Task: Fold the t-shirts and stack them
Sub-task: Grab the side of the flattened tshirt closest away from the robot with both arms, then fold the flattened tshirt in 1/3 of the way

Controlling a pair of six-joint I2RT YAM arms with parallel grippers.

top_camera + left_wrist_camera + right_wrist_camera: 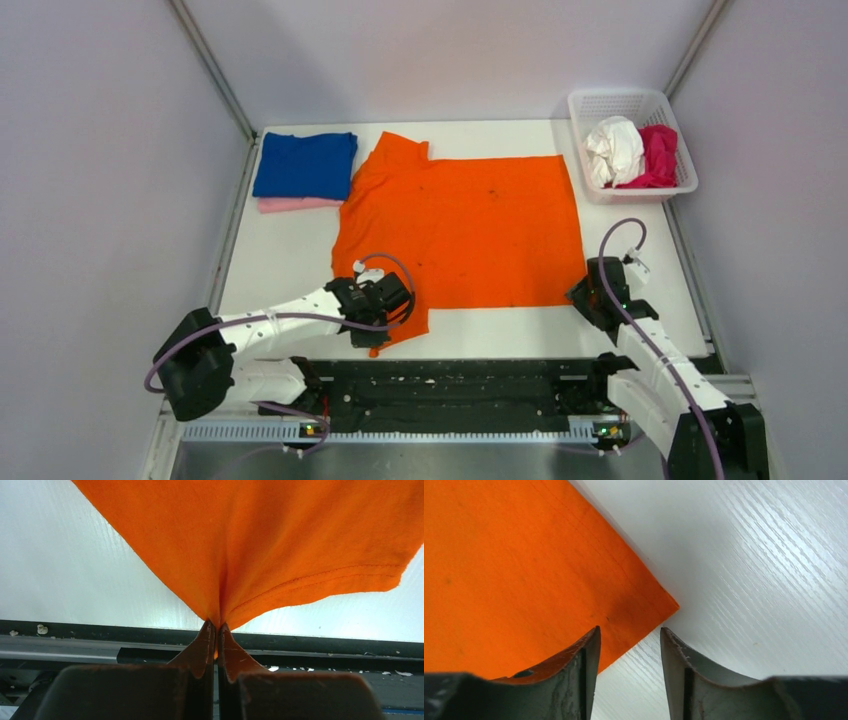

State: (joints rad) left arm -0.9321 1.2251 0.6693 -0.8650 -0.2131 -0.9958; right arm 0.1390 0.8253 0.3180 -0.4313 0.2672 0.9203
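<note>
Bright orange cloth t-shirt (470, 225) is spread flat on the white table (280, 270). Its near-left hemmed edge is pinched in the left gripper (216, 625), fingers pressed together. The right gripper (630, 630) is held at the near-right corner, jaws apart, nothing gripped. Far right, a white plastic lattice basket (618, 93) holds a crumpled white t-shirt (614, 150) and a magenta t-shirt (658, 155). Far left, a folded royal blue t-shirt (305, 165) is stacked on a pale pink t-shirt (298, 204). Pale walls (100, 150) enclose the table.

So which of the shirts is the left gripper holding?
The orange shirt, alone spread open mid-table; the left gripper pinches its near edge. The blue shirt and pink shirt lie folded; the white shirt and magenta shirt sit in the basket.
</note>
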